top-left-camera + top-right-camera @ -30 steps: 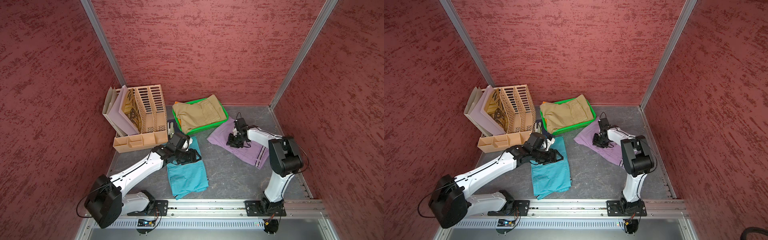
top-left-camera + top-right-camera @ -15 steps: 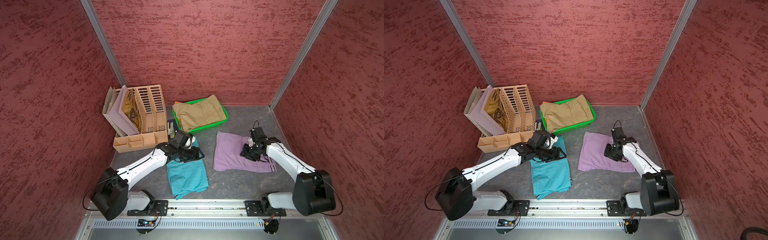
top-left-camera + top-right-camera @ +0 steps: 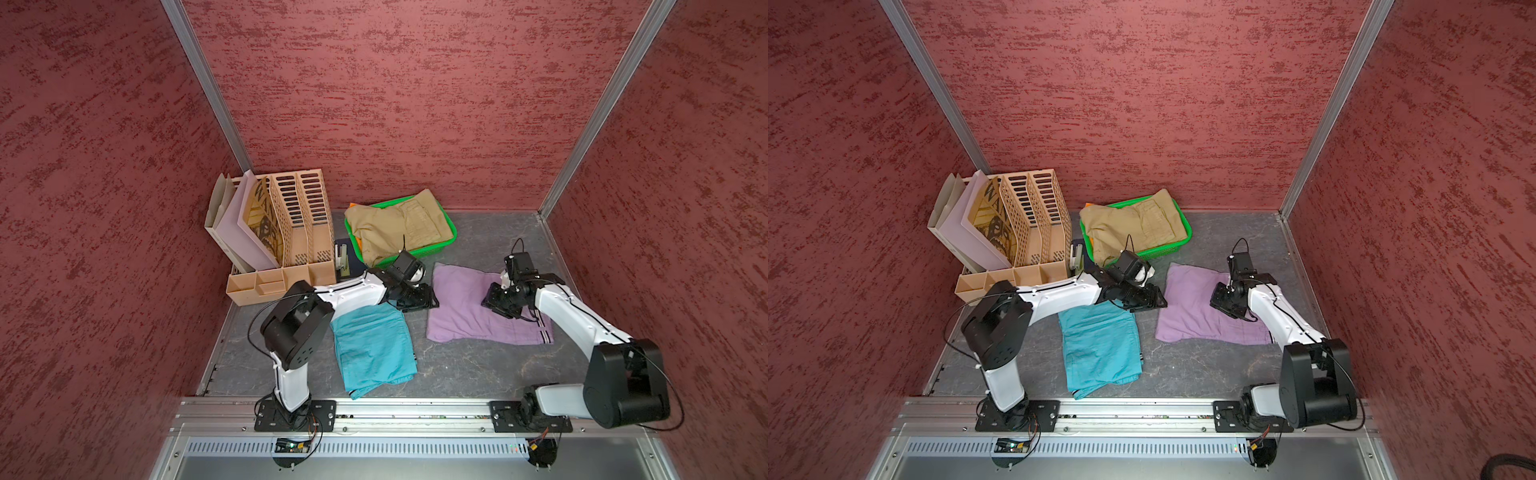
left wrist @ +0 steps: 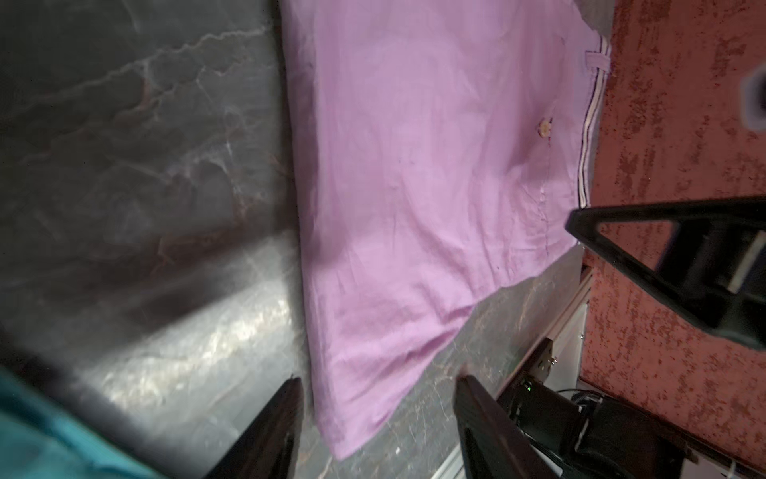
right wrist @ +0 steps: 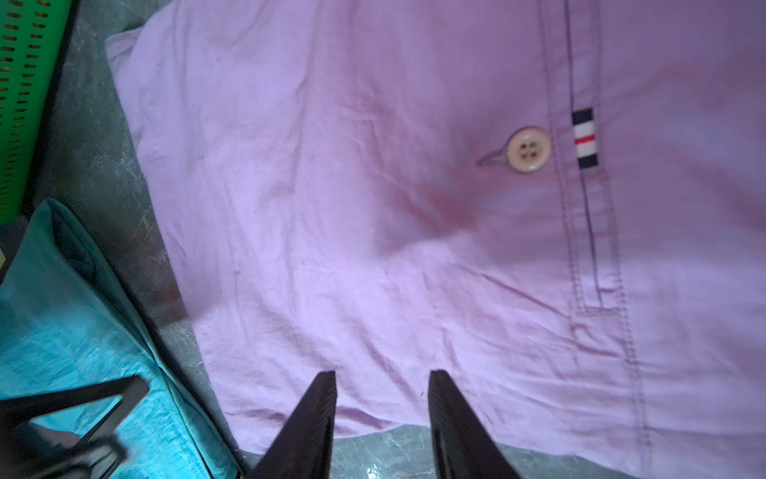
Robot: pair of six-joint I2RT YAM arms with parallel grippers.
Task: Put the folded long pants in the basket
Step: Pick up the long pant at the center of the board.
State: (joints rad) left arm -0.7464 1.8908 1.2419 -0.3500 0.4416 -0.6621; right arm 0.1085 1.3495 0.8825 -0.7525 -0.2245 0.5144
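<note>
Seen from above in both top views, the khaki pants [image 3: 399,226] fill the green basket [image 3: 1177,243] at the far middle, orange pants [image 3: 353,205] peeking beneath, while teal pants [image 3: 374,349] and lilac pants [image 3: 1200,311] lie on the surface [image 3: 465,370]. From the left wrist, the left end effector [image 4: 379,410] is open just beside the lilac pants' edge. From the right wrist, the right end effector [image 5: 381,398] is open over the lilac cloth, gripping nothing.
</note>
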